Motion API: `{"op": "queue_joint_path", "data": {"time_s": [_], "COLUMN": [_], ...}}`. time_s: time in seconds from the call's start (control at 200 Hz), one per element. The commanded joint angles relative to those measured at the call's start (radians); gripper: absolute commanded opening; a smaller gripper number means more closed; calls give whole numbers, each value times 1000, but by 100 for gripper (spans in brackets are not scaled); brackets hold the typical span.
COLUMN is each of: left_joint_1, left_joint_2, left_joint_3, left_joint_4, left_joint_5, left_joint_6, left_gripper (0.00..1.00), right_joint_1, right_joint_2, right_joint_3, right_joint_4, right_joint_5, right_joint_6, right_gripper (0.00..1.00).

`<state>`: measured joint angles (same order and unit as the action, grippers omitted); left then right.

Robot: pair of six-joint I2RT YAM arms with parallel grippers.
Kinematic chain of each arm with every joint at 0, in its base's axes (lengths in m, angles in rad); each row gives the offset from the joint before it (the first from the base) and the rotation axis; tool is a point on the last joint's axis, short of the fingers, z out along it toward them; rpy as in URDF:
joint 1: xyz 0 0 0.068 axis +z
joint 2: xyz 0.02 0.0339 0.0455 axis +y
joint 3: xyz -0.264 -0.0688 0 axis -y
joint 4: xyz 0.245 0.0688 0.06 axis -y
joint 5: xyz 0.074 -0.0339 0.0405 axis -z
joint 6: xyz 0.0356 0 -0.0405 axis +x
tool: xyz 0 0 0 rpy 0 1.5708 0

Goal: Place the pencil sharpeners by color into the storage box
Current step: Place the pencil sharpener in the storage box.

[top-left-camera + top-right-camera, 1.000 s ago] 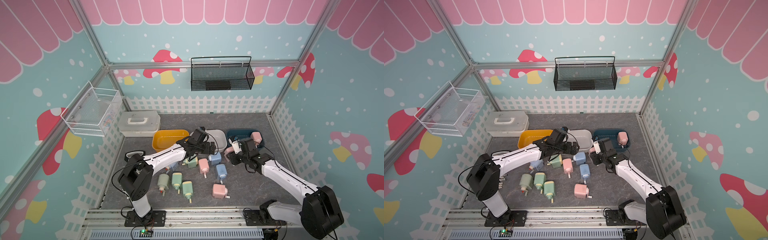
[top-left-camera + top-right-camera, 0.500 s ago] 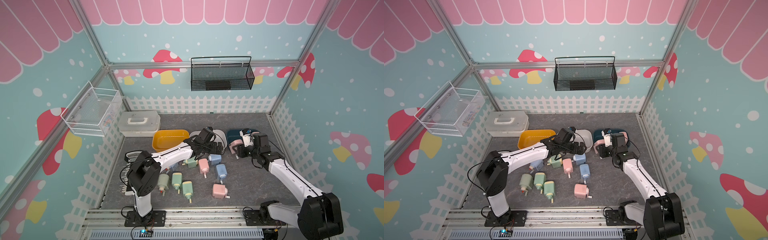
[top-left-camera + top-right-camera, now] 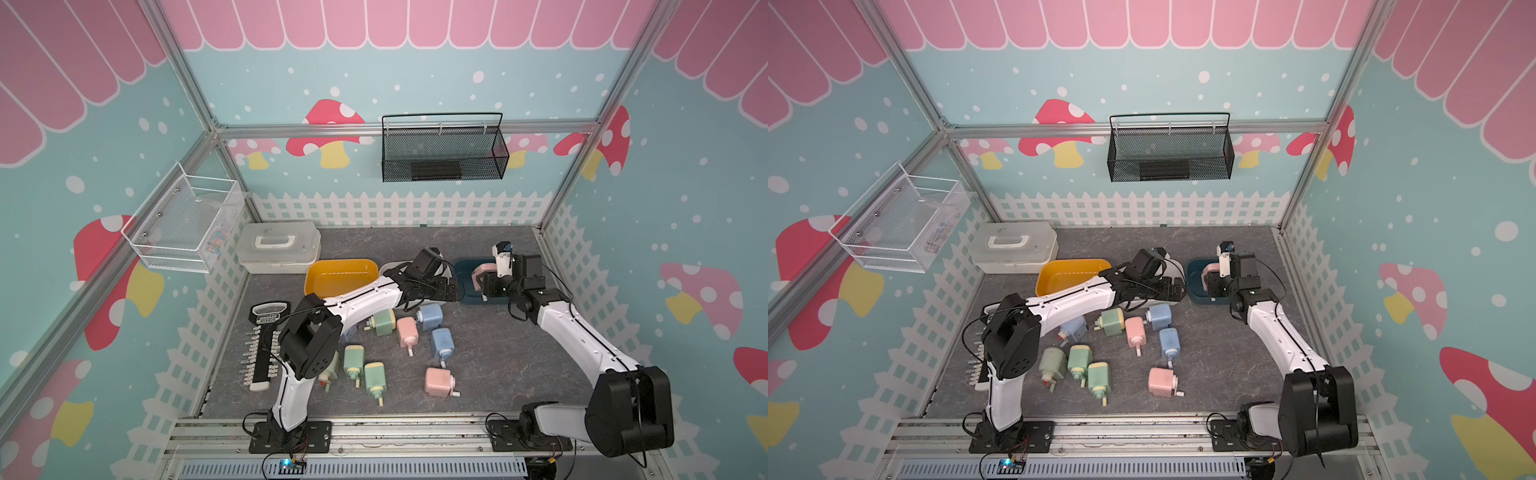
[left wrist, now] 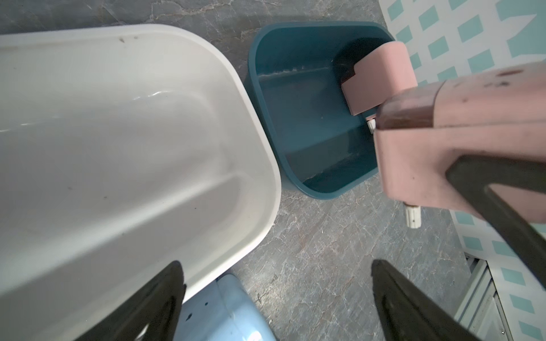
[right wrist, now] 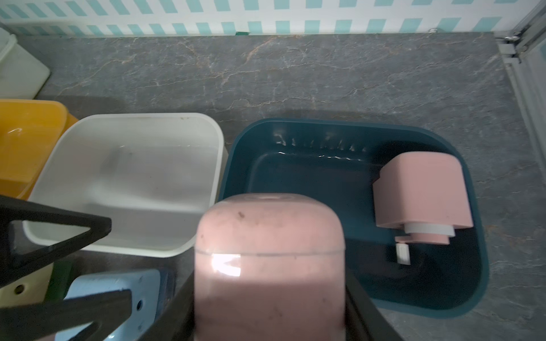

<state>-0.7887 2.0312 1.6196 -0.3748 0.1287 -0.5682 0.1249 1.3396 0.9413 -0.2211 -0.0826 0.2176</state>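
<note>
The right gripper (image 3: 482,280) has its fingers clamped on the two sides of a pink sharpener (image 5: 269,265), holding it at the near-left corner of the dark teal bin (image 5: 325,124). Its cream crank stub (image 4: 412,215) points down; whether it hangs fully inside the rim or just over it is hard to judge from these angles. A second pink sharpener (image 5: 422,192) lies on its side inside the teal bin, against its right wall. To the left of the teal bin stands the white bin (image 5: 133,118), and left of that the yellow bin (image 3: 340,266), the three in a row at the far side of the grey mat (image 3: 498,365). The left gripper (image 3: 454,291) hovers with its fingers (image 4: 141,310) spread wide and nothing between them, over the near-right corner of the white bin, just above a blue sharpener (image 3: 430,316). Nearer on the mat lie the other loose sharpeners: a green one (image 3: 384,323), a pink one (image 3: 406,330), a second blue one (image 3: 441,343), another pink one (image 3: 438,382) and two green ones (image 3: 354,360) side by side, with two more partly hidden by the left arm.
</note>
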Motion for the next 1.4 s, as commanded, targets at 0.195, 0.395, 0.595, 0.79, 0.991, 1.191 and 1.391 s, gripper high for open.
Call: {"op": "queue_joint_path", "data": {"time_s": [0.195,0.395,0.595,0.79,0.991,1.191,1.391], "left_joint_1": [-6,-6,-4,-4,-1,17,30], "left_joint_2": [69,114,162,230,292,352,418], "left_joint_3": [120,171,225,305,388,454,534], "left_joint_4": [-69,-87,-100,-113,-150,-191,-220], "left_joint_5": [7,29,23,17,3,-28,-56], "left_joint_6": [22,28,27,18,31,25,13], "left_gripper": [99,99,99,99,99,99,99], "right_joint_1": [-4,-4,-4,-3,-2,-2,-2], "right_joint_2": [128,204,268,329,382,446,503], "right_joint_3": [135,189,223,268,309,345,392], "right_joint_4": [-53,-93,-113,-139,-143,-153,-189], "right_joint_5": [170,240,274,312,310,320,338], "right_joint_6": [-69,-102,-118,-104,-106,-125,-123], "right_gripper": [0,0,0,0,0,8,16]}}
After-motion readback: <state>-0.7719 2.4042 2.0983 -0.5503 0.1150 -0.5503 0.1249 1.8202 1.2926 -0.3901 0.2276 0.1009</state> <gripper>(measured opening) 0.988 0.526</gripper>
